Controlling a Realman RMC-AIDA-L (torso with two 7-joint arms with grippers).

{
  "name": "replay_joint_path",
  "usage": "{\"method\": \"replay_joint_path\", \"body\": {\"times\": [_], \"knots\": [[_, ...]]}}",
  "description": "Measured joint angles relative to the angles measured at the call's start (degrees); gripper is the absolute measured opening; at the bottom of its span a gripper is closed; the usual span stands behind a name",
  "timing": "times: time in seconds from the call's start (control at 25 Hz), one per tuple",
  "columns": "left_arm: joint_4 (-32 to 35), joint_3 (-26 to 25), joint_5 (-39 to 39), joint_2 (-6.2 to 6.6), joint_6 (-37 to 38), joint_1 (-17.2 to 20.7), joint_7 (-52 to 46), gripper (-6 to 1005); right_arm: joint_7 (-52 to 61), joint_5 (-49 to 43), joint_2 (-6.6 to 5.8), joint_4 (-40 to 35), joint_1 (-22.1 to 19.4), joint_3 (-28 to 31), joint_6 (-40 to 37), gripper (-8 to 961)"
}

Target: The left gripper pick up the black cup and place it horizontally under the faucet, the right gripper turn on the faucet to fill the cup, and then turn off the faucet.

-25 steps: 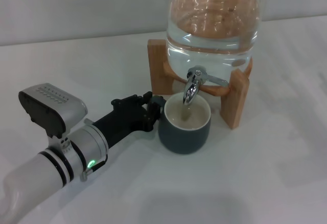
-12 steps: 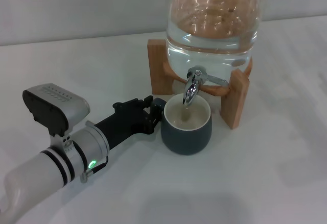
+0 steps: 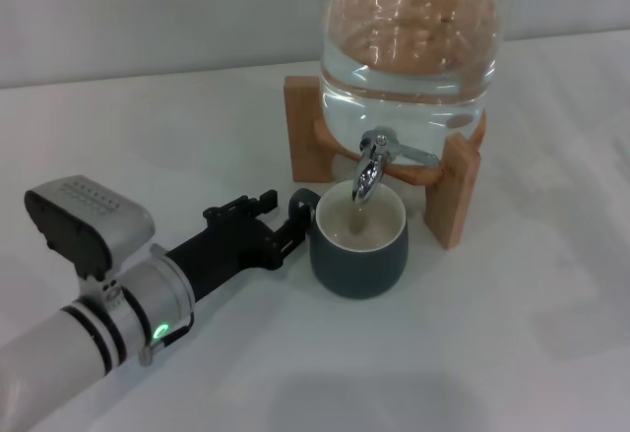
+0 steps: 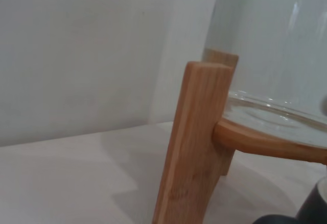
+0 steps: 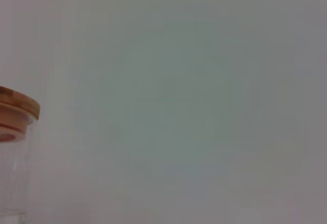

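Risking a knocked cup — left gripper [image 3: 285, 217], fingers spread apart around the small loop handle, could nudge the black cup [image 3: 359, 245] off its spot beneath the faucet [image 3: 372, 164]. Squat, slate-dark outside, cream inside, upright beside the wooden stand [image 3: 317, 137] — seemingly holding no water yet. Right gripper unseen.

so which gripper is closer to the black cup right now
Left. The left gripper sits open right beside the black cup, at its handle on the robot's left. The right gripper is out of the head view.
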Motion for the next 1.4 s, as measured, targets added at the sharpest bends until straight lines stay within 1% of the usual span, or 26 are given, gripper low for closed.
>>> {"method": "replay_joint_path", "body": {"times": [0.08, 0.56, 0.88, 1.08, 1.16, 1.28, 1.36, 1.4], "knots": [[-0.7, -0.1, 0.5, 0.00, 1.1, 0.5, 0.0, 515, 0.0, 0.0, 0.00, 0.0, 0.0, 0.0, 0.0, 722], [-3.8, 0.1, 1.1, 0.16, 7.6, 3.7, 0.1, 605, 0.1, 0.0, 0.00, 0.0, -0.4, 0.0, 0.0, 722], [-5.9, 0.1, 3.4, 0.13, 12.6, 5.6, 0.1, 603, 0.2, 0.0, 0.00, 0.0, -1.0, 0.0, 0.5, 722], [-9.6, -0.3, 2.9, 0.14, 18.6, 8.3, 0.1, 601, 0.6, 0.0, -0.07, -0.5, -2.2, -0.3, 1.7, 722], [-11.3, -0.4, 1.7, 0.17, 21.4, 9.5, 0.1, 601, 2.4, -0.9, -0.24, -2.2, -3.4, -0.9, 2.3, 722], [-14.0, -0.4, -1.6, 0.18, 25.1, 11.3, 0.1, 600, 8.0, -5.3, -0.46, -7.5, -5.6, -1.5, 2.5, 722], [-15.8, -0.5, -4.8, 0.19, 27.9, 12.5, 0.0, 599, 15.3, -11.2, -0.44, -14.6, -7.5, -1.5, 2.5, 722], [-16.5, -0.4, -6.3, 0.19, 28.9, 12.9, -0.1, 599, 17.1, -12.4, -0.43, -16.1, -7.8, -1.5, 2.5, 722]]}}
